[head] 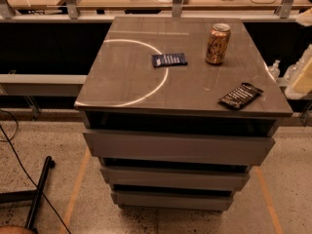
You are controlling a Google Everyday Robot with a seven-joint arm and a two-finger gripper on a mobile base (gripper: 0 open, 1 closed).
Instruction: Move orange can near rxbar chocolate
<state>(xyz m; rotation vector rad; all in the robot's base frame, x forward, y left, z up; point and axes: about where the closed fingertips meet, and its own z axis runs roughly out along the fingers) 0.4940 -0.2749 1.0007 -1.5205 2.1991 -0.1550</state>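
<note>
Hand (303, 78) shows only as a pale cream shape at the right edge of the view, just off the right side of the desk (195, 89), and it is spread open. To its left and farther back, the orange can (217, 44) stands upright on the desk. The rxbar chocolate (241, 95) lies flat toward the front right corner, its long axis slanting from near-left to far-right. Bare desk separates can from bar, so the path looks unobstructed, and the dark blue wrapper (169, 59) sits well off to the can's left.
</note>
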